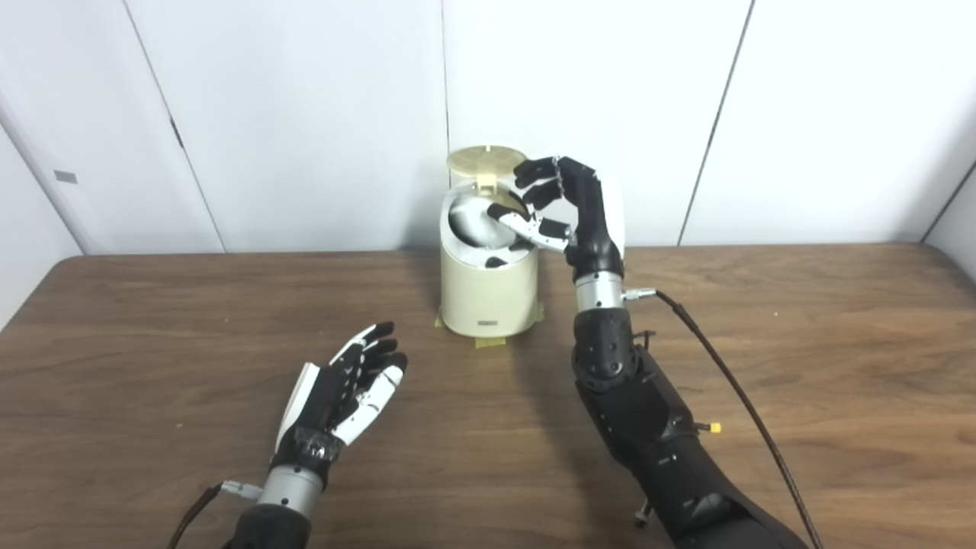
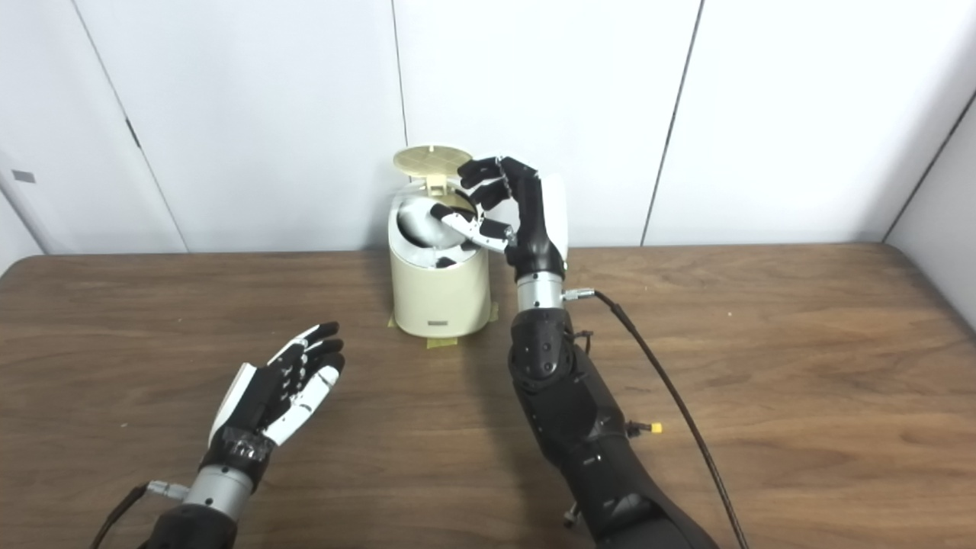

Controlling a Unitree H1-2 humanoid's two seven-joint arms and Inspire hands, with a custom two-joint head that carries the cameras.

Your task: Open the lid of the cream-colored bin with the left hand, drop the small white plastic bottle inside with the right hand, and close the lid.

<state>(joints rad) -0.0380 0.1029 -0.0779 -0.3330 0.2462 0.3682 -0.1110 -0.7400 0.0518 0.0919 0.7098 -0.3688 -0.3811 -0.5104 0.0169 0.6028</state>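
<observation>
Right hand hovers at the open mouth of the cream bin, fingers loosely curled and spread, gripping nothing visible; the white bottle is visible inside the bin, just below the fingertips. Its lid stands upright behind. Left hand hovers open and empty above the near wooden surface. White wall panels stand beyond.

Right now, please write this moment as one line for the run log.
lid: up | right hand: open over bin mouth | bottle: visible inside bin | left hand: open, apart from bin
</observation>
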